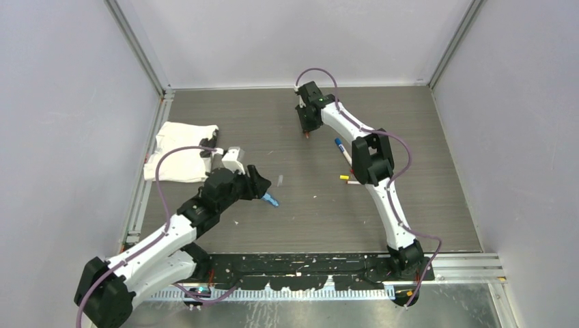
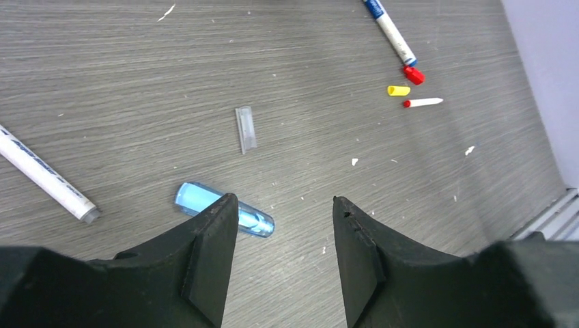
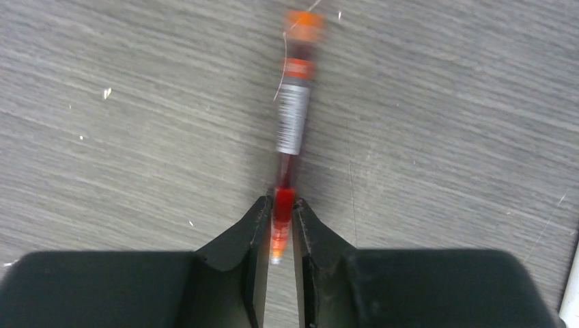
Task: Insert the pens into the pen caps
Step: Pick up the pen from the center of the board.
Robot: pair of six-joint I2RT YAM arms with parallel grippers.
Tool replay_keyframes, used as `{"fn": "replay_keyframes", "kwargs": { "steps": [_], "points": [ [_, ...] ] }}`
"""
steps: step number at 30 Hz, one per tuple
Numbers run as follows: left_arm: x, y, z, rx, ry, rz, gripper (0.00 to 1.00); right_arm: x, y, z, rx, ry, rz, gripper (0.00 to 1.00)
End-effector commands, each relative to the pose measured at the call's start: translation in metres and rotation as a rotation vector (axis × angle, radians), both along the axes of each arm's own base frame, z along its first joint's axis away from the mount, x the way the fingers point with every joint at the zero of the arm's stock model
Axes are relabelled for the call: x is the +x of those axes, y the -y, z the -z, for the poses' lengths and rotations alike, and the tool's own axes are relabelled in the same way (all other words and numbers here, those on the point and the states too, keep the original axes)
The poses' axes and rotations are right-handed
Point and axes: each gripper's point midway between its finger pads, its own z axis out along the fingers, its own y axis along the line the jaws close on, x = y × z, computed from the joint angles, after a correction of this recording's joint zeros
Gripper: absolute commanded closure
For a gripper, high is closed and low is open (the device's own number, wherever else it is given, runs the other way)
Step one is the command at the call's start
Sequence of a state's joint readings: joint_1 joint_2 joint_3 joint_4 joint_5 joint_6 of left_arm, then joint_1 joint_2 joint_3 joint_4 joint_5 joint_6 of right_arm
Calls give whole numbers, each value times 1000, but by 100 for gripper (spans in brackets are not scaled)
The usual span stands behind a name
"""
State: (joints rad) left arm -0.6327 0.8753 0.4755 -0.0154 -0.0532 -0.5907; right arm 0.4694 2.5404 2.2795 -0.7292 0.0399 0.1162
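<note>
A grey wood-grain table (image 1: 307, 219) is carrying a crumpled white cloth (image 1: 179, 160) at its left and a light-blue oblong piece (image 2: 198, 199) near a small clear strip (image 2: 246, 128). A blue-ended pen (image 2: 390, 31), red cap (image 2: 413, 74), yellow cap (image 2: 398, 90) and short red-tipped pen (image 2: 425, 102) are lying clustered together; another white pen (image 2: 44, 174) is lying apart.

The red pen (image 3: 293, 116) is smeared by blur in the right wrist view (its print unreadable), and its near end is visible between the fingers (image 3: 249, 232) of the right gripper (image 3: 278, 205); a white sliver (image 3: 570, 297) at that view's right edge is cut off beyond telling. In the left wrist view the left gripper (image 2: 283, 199) covers part of the light-blue piece (image 2: 194, 198); the grey-ended pen (image 2: 48, 174) runs off the left edge; the blue pen (image 2: 389, 27) runs off the far edge.
</note>
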Motion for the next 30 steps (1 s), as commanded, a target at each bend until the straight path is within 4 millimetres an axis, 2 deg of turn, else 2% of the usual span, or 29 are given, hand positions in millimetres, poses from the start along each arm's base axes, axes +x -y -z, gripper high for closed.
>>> {"fn": "replay_keyframes", "kwargs": {
  "steps": [1, 6, 9, 12, 17, 18, 19, 22, 26, 30],
  "points": [
    [-6, 9, -26, -132, 84, 42, 45, -25, 12, -4, -39, -59, -45, 82],
    [-21, 21, -45, -324, 151, 106, 35, -46, 23, -18, -57, -63, -86, 96],
    [-24, 26, -56, -423, 160, 112, 32, -63, 20, -39, 25, -47, -117, 99],
    [-22, 31, -66, -542, 148, 97, 31, -84, 14, -71, 142, -8, -153, 99],
    [-15, 46, -82, -699, 185, 141, 29, -143, 1, -130, 403, 27, -292, 99],
    [-13, 51, -85, -713, 187, 158, 30, -161, 3, -135, 456, 19, -333, 99],
    [-11, 56, -89, -725, 186, 179, 30, -170, 3, -153, 516, 48, -374, 99],
    [-3, 70, -98, -748, 186, 217, 30, -204, 14, -187, 695, 108, -445, 99],
    [13, 78, -110, -761, 242, 194, 30, -223, 30, -235, 936, 222, -517, 99],
    [26, 92, -128, -773, 300, 174, 30, -234, 34, -250, 979, 225, -568, 99]
  ]
}}
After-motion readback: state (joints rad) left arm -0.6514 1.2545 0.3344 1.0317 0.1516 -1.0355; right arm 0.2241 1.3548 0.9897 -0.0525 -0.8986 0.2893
